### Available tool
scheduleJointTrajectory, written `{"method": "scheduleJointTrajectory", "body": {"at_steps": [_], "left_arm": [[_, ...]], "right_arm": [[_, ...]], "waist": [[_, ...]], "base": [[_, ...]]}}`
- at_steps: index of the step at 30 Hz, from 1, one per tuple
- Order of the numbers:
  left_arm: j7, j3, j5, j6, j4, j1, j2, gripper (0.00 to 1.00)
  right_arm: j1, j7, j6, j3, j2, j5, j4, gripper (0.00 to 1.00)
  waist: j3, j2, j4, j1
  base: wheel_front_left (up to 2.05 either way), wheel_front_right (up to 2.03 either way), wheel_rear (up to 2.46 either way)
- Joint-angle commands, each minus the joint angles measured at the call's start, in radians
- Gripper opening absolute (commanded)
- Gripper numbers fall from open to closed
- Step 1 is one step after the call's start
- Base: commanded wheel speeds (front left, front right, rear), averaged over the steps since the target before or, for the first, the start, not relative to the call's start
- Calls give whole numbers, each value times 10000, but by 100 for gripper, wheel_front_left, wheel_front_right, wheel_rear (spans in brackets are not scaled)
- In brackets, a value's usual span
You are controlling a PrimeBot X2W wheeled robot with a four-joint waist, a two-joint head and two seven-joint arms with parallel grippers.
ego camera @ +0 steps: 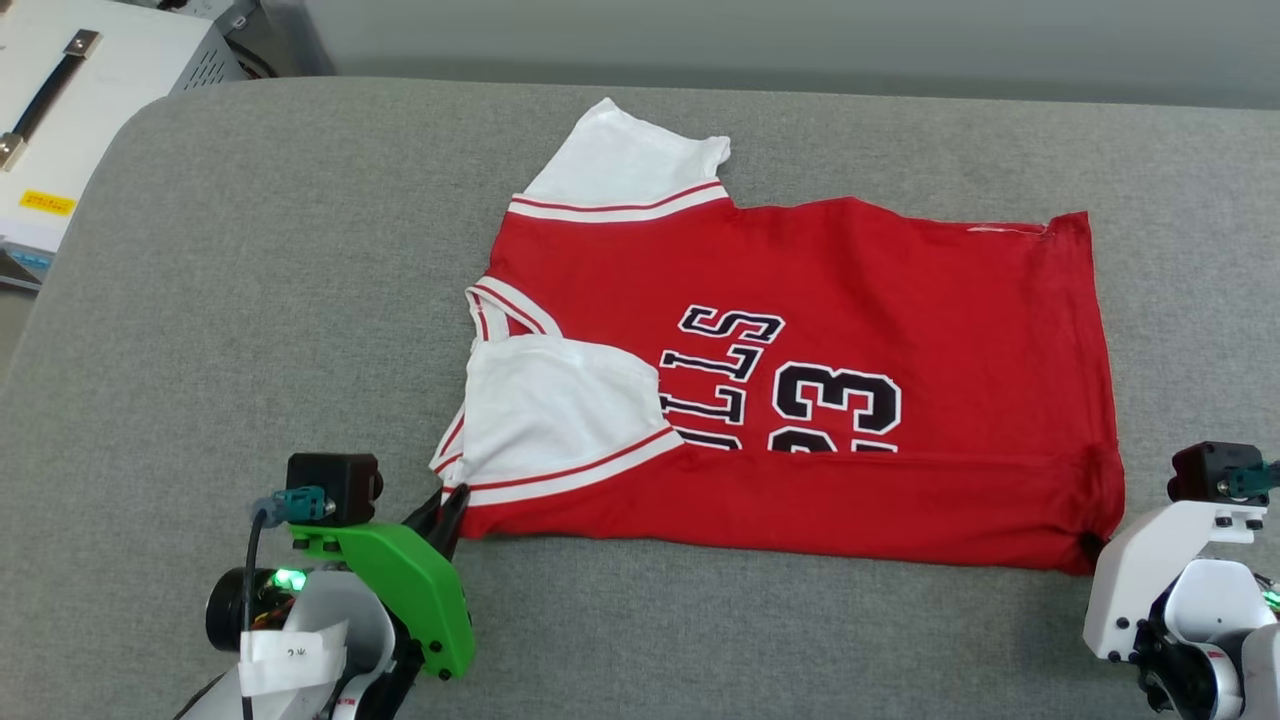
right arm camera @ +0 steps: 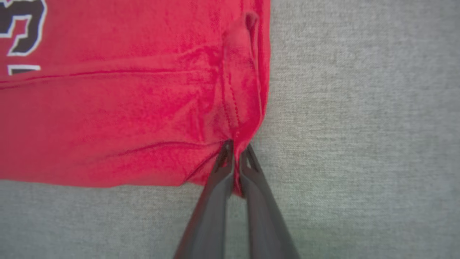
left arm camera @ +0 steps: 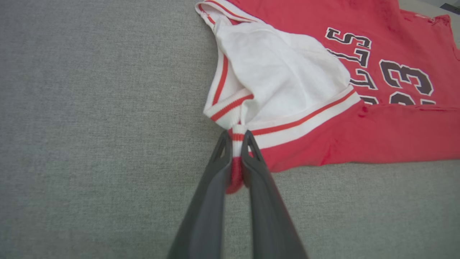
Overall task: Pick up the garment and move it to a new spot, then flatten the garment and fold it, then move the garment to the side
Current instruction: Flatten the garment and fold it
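Note:
The garment [ego camera: 850, 300], a red shirt with white sleeves and black lettering, lies sideways on the grey cloth-covered table [ego camera: 250, 330], its near long edge folded up over the lower part of the number. My left gripper [ego camera: 447, 515] is shut on the garment [left arm camera: 294, 79] at its near left corner, pinching striped trim and red cloth between its fingertips [left arm camera: 236, 138]. My right gripper [ego camera: 1092, 545] is shut on the garment [right arm camera: 125, 108] at its near right hem corner, cloth pinched between its fingertips [right arm camera: 235, 147].
A white equipment box [ego camera: 100, 60] with a black handle stands beyond the table's far left corner. Grey table surface stretches left of the garment and along the near edge between both arms.

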Motion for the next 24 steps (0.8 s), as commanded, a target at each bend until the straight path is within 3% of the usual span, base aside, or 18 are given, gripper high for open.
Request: {"method": "scheduleJointTrajectory", "body": {"at_steps": [1, 12, 24], "left_arm": [[13, -5, 11, -41, 103, 128, 47, 0], [111, -191, -179, -135, 483, 674, 168, 0], [672, -636, -596, -37, 354, 1870, 379, 0]], "right_arm": [[19, -1, -7, 31, 5, 28, 206, 0], [579, 251, -7, -142, -500, 330, -336, 0], [2519, 1648, -7, -485, -983, 847, -1924, 0]], "waist": [[-157, 0, -31, 0], [-1227, 0, -111, 0], [-1779, 0, -178, 0]], "base": [[0, 0, 0], [0, 0, 0], [0, 0, 0]]}}
